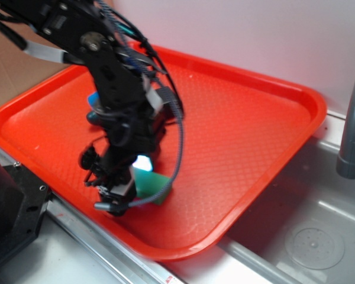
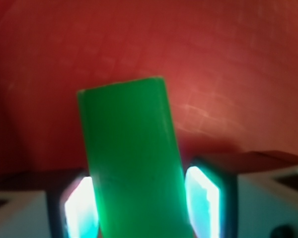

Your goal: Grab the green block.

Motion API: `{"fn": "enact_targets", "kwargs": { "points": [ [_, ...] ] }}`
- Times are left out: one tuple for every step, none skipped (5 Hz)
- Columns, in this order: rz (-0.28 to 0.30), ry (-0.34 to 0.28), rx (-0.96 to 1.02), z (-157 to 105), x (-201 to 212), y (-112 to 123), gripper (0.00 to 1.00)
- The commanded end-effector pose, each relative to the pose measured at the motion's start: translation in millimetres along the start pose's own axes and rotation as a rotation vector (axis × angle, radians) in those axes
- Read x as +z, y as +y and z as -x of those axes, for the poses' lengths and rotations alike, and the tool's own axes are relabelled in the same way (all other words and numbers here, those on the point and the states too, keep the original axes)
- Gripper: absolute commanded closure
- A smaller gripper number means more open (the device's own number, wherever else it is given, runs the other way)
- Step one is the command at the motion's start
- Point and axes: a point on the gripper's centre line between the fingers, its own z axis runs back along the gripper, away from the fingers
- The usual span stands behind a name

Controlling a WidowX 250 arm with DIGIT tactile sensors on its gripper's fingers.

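The green block [image 2: 131,153] is a flat matte green brick and fills the middle of the wrist view, over the red tray [image 2: 228,64]. My gripper [image 2: 141,208] is shut on it, with a glowing pad [image 2: 82,210] against its left side and the other pad [image 2: 202,201] against its right. In the exterior view the green block [image 1: 154,184] is tilted near the tray's front edge, partly hidden behind the gripper [image 1: 129,192]. The black arm comes down on it from the upper left.
The red tray [image 1: 242,136] lies across a steel sink [image 1: 319,236]. A grey faucet pipe [image 1: 352,124] rises at the right. A blue-topped object [image 1: 94,99] peeks out behind the arm. A black box [image 1: 12,213] sits at the lower left.
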Motion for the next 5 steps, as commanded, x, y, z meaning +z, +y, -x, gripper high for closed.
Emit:
{"fn": "enact_targets", "kwargs": {
  "points": [
    [0.006,-0.049,0.439,15.3,86.9,27.2,1.00],
    [-0.002,-0.030,0.689,31.0,128.6,39.4,1.00],
    [-0.053,-0.042,0.936,54.6,164.1,37.8,1.00],
    [-0.097,-0.017,1.077,66.5,176.3,39.4,1.00],
    [-0.073,-0.003,1.070,65.9,173.6,43.7,1.00]
  ]
}}
